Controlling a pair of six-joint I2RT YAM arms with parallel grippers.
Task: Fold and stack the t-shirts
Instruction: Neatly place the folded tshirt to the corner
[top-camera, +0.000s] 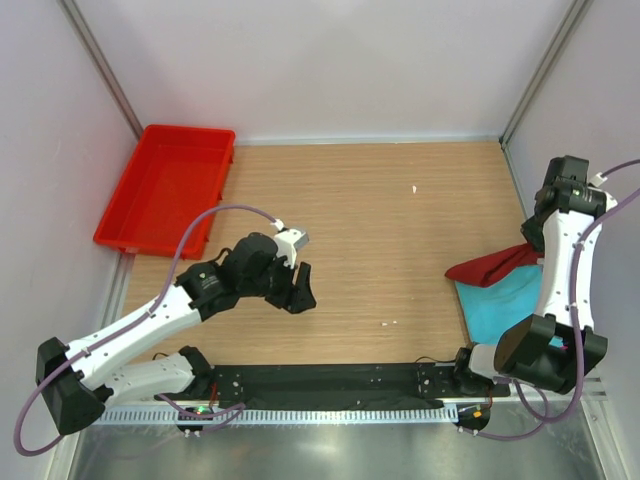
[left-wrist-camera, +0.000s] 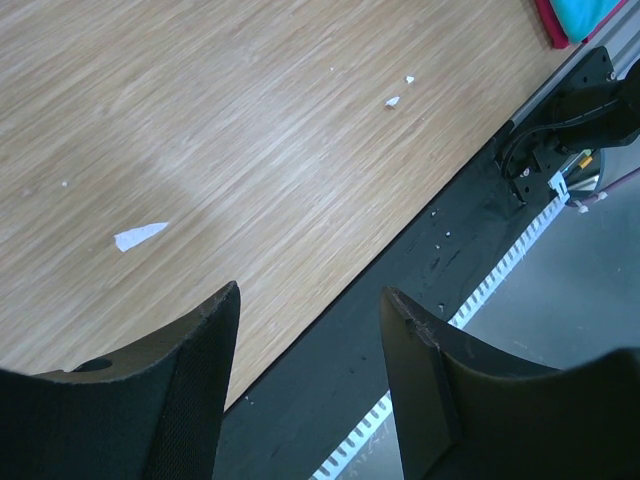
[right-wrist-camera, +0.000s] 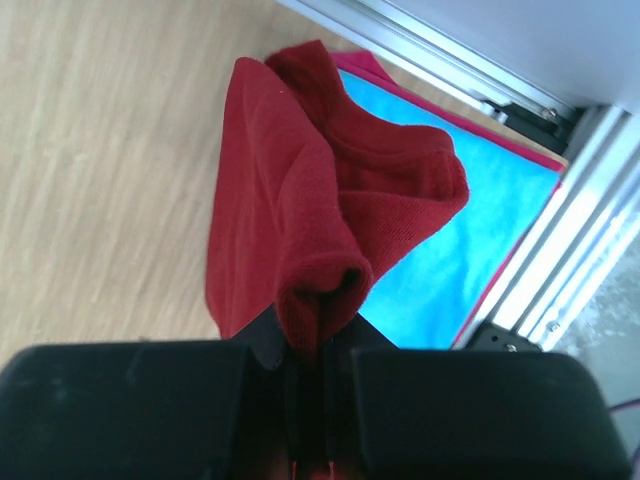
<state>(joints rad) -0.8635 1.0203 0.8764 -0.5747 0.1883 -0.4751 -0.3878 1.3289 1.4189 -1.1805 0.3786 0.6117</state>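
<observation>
We see wooden table (top-camera: 380, 230), red tray (top-camera: 165, 190) far-left. Turquoise t-shirt (top-camera: 500, 305) flat at right edge. Maroon t-shirt (top-camera: 490, 268) bunched partly over it, one fold pinched by right gripper (right-wrist-camera: 318, 330). Left gripper (left-wrist-camera: 310, 330) fingers spread above bare table.

Three t-shirts are showing: one maroon shirt (top-camera: 492, 267), one turquoise shirt (top-camera: 500, 305) and one pink shirt (left-wrist-camera: 550, 22), of which only an edge is peeking out. One red tray (top-camera: 150, 245) is sitting on the one table (top-camera: 380, 220). Two arms are standing at the near edge, the left arm (top-camera: 150, 320) and the right arm (top-camera: 560, 270). Each is carrying one gripper, two in all: the left gripper (left-wrist-camera: 310, 300) and the right gripper (right-wrist-camera: 312, 330), each showing two fingers. Two purple cables (top-camera: 215, 213) are trailing, one per arm. White scraps (top-camera: 413, 187) are lying on the wood: three are showing from above, three in the left wrist view.
</observation>
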